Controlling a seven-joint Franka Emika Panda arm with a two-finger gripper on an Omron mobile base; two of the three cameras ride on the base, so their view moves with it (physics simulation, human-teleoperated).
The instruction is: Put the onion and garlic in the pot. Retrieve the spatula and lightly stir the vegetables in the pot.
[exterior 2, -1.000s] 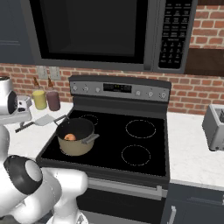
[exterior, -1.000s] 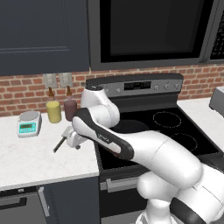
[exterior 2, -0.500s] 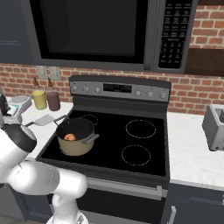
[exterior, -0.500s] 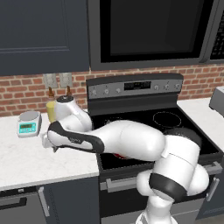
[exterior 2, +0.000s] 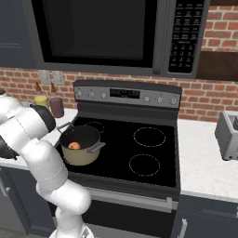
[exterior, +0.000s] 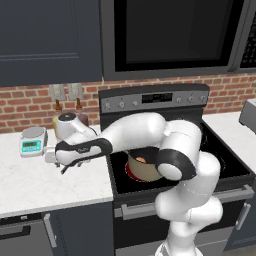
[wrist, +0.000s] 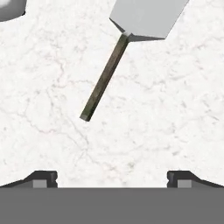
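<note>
A: Why have you got the arm swung so far over the bench [exterior: 30, 185], well away from the stove [exterior 2: 125, 153]?

B: Because your spatula [wrist: 127, 48] lies flat there on the marble, to the stove's left. The pot [exterior 2: 80, 145] sits on the front left burner with the onion [exterior 2: 74, 145] already inside; you can't make out the garlic from either base view, so judge that half done at best. The stirring tool looks like what you need next.

A: And the gripper [wrist: 112, 177]?

B: You've got it pointed straight down at the bench, jaws spread wide with nothing between them. In the hand view the spatula's thin dark handle runs diagonally, its free end nearest the fingertips [wrist: 43, 178] and the grey blade at the top edge. The handle end lies between your jaw lines but farther up the view, so you'd likely want to move forward over it before descending.

A: What has changed in the last second?

B: Mostly the arm. A second ago the elbow stood low in front of the stove and the hand was beside the spatula. Half a second ago it had risen higher and reached left. Now you've stretched the forearm nearly level across the bench edge, hand above the spatula. The pot, onion and scale [exterior: 33, 142] haven't shifted, and the jaws have stayed wide throughout.
</note>
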